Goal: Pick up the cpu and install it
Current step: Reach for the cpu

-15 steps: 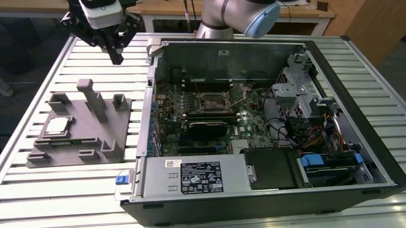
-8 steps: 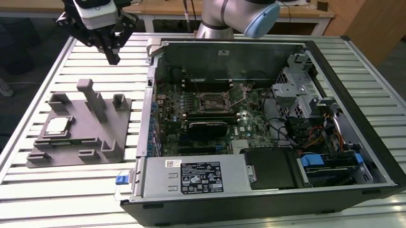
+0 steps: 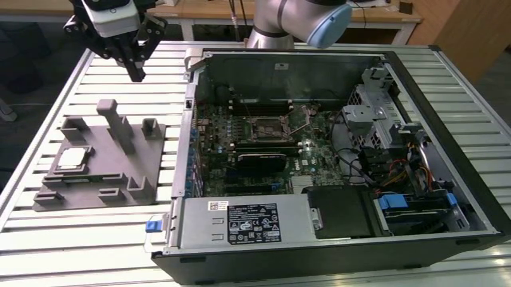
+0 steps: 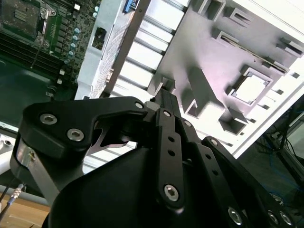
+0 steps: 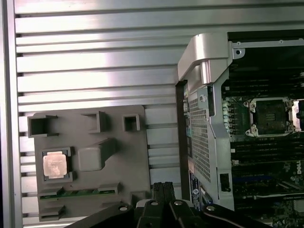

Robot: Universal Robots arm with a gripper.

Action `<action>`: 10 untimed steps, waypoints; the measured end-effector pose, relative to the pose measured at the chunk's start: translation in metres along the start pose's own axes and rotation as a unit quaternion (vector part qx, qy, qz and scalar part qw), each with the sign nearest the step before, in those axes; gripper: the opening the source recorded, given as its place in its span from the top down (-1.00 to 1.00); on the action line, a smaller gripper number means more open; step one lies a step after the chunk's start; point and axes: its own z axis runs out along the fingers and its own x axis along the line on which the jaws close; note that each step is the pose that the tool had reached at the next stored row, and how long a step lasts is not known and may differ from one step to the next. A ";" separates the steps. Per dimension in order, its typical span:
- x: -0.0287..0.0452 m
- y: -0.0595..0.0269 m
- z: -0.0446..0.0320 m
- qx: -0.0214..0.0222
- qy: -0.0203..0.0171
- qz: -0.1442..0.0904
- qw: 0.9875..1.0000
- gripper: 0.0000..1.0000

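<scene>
Gripper (image 3: 136,75), fingers pressed together and empty, hovers beyond the tray (image 3: 104,172); cpu (image 3: 72,158) lies unpicked near its edge; socket (image 3: 267,127) bare.

In the first wrist view the gripper (image 5: 162,186) is cut off at the edge, and the strip of the grey tray (image 5: 128,156) nearest the jaws is covered by it. In the second wrist view the cpu (image 4: 250,89), beyond the jaws, is washed out to a pale patch. In the exterior view the arm (image 3: 288,24) is cropped at the top edge.
</scene>
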 end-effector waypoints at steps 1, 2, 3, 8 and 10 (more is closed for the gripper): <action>0.0013 -0.0001 0.0000 0.000 0.000 0.000 1.000 0.79; 0.0026 -0.0002 0.0000 0.000 0.000 0.000 1.000 0.79; 0.0041 -0.0003 0.0000 0.000 0.000 0.000 1.000 0.79; 0.0118 -0.0009 0.0002 0.000 0.000 0.000 1.000 0.79; 0.0146 -0.0011 0.0002 0.000 0.000 0.000 1.000 0.79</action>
